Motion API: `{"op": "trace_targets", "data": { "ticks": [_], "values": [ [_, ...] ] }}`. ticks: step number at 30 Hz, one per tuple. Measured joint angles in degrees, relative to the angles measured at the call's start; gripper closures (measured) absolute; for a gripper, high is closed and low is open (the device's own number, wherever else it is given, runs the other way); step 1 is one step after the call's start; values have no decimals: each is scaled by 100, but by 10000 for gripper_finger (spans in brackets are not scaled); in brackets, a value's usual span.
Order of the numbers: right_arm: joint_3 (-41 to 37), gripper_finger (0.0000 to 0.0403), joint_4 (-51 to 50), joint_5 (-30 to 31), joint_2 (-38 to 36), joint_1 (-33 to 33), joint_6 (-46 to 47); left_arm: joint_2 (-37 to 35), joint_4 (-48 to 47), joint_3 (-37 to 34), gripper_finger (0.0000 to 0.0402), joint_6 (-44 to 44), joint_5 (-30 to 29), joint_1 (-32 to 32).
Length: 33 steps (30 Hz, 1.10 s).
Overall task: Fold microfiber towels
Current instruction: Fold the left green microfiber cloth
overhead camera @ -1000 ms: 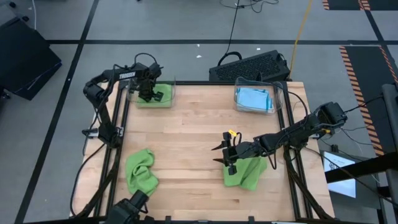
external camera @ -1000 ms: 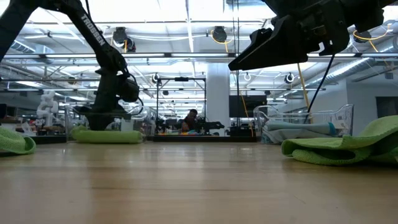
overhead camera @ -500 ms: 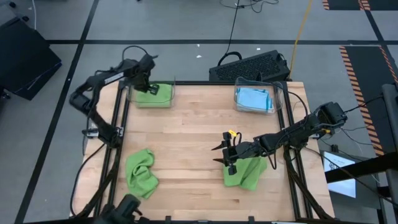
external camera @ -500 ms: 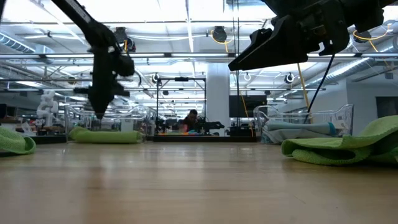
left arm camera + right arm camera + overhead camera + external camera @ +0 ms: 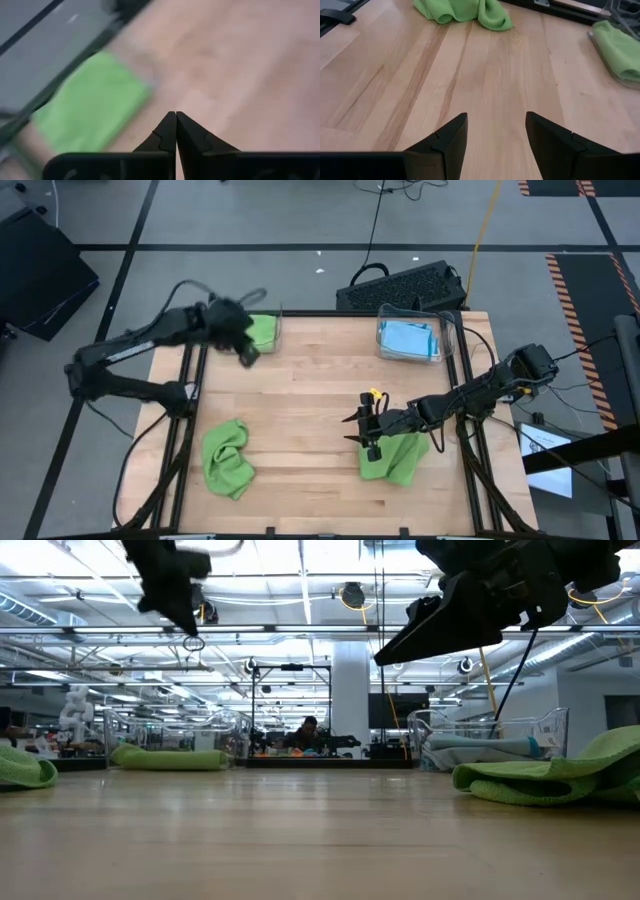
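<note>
Lifted clear of folded green towel [image 5: 262,331] in far-left bin [image 5: 279,320]: left gripper [image 5: 249,356], pinched closed, empty. Unmoved: right gripper [image 5: 360,428], parted, empty, beside crumpled green towel [image 5: 398,458].

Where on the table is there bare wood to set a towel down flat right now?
The widest bare patch is mid-table, between the crumpled green towel and the open right gripper above another green towel. The far edge is crowded: bin with a green towel, shut left gripper beside it, and bin of blue towels.
</note>
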Motion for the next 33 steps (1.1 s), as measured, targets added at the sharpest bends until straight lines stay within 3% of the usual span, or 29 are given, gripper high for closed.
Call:
{"op": "trace_targets", "data": {
  "ticks": [9,15,22,26,33],
  "values": [
    [0,211,12,4,0,148,80,-537,65,-822,353,-1983,-981,-3249],
    [0,211,9,11,0,253,206,-194,67,-1279,312,-3155,-1618,-4725],
    [0,211,11,20,0,251,367,507,21,-1444,245,-3188,-1719,-5223],
    [0,211,7,20,0,254,485,829,143,-1748,210,-2886,-1154,-5139],
    [0,211,11,23,0,284,506,1034,488,-2379,210,-2551,-409,-4965]
  ]
}}
